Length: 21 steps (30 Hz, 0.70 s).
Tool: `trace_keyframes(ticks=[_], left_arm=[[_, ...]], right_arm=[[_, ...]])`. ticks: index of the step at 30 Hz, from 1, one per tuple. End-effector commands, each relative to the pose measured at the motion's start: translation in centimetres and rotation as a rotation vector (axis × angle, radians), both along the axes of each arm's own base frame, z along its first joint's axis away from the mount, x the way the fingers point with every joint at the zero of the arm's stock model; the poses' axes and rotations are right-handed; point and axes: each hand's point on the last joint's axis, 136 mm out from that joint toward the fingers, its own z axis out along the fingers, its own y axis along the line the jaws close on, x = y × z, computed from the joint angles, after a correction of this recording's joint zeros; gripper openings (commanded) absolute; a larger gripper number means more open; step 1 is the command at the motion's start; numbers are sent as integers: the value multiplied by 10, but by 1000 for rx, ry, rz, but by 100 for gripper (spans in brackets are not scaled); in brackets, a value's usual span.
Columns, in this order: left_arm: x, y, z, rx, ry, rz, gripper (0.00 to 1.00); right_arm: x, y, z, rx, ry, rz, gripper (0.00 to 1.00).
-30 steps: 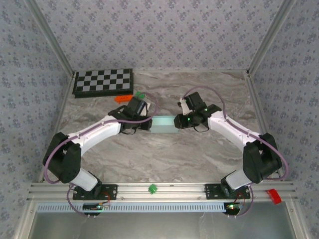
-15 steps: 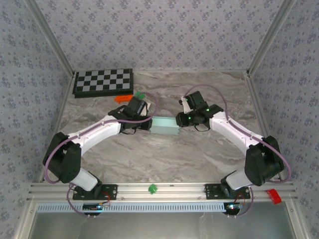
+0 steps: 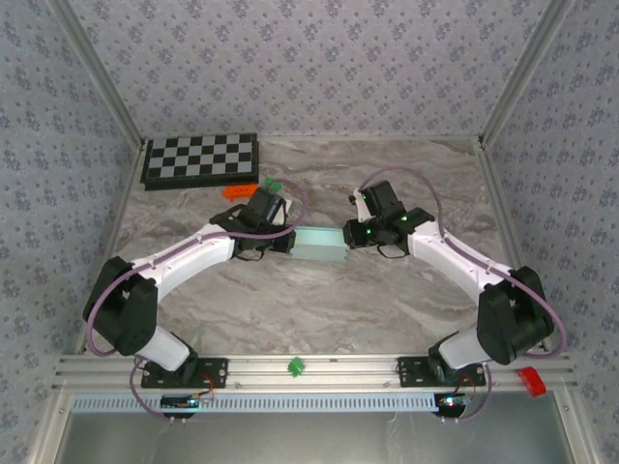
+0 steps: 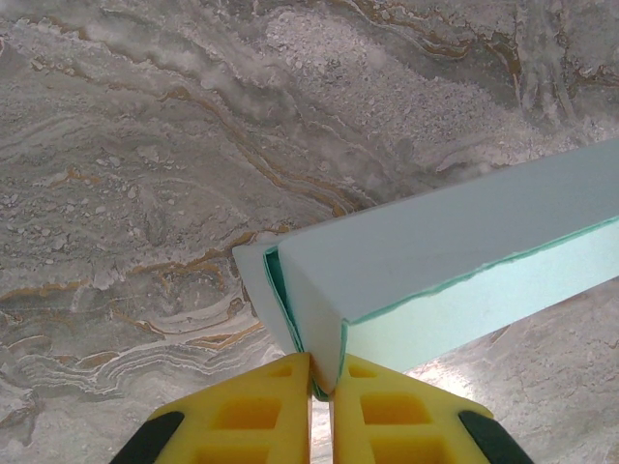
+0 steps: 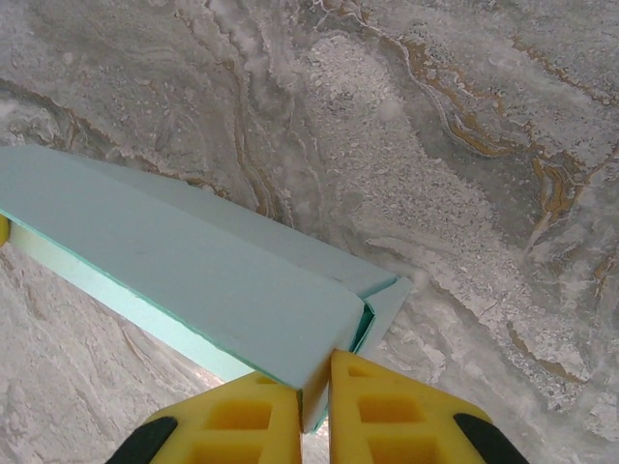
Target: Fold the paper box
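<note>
Left wrist: paper box (image 4: 455, 242) end ajar.

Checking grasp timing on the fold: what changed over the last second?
The right tool closed onto the right end of the paper box and now pinches its card edge. That arm's elbow drifted slightly outward. Unchanged: the left tool stays clamped on the box's left end, the box sits in the same spot, and the checkerboard has not moved.
</note>
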Motion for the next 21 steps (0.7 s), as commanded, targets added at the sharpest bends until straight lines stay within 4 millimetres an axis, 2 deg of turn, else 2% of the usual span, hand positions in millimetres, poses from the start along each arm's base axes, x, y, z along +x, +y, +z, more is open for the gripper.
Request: trace_keyframes(ticks=[1,8,21], left_arm=[[-3,-7,-1,-9,27,-12,13],[-3,-10,-3,-19,35,-14,13],[-5,-8,-8,-13,45,-13,12]], right_arm=[[-13,2,-14,2,58,-11,13],[-12,7,-19,8,74,-34,13],[-19,0,-40,-28,113,-73,11]])
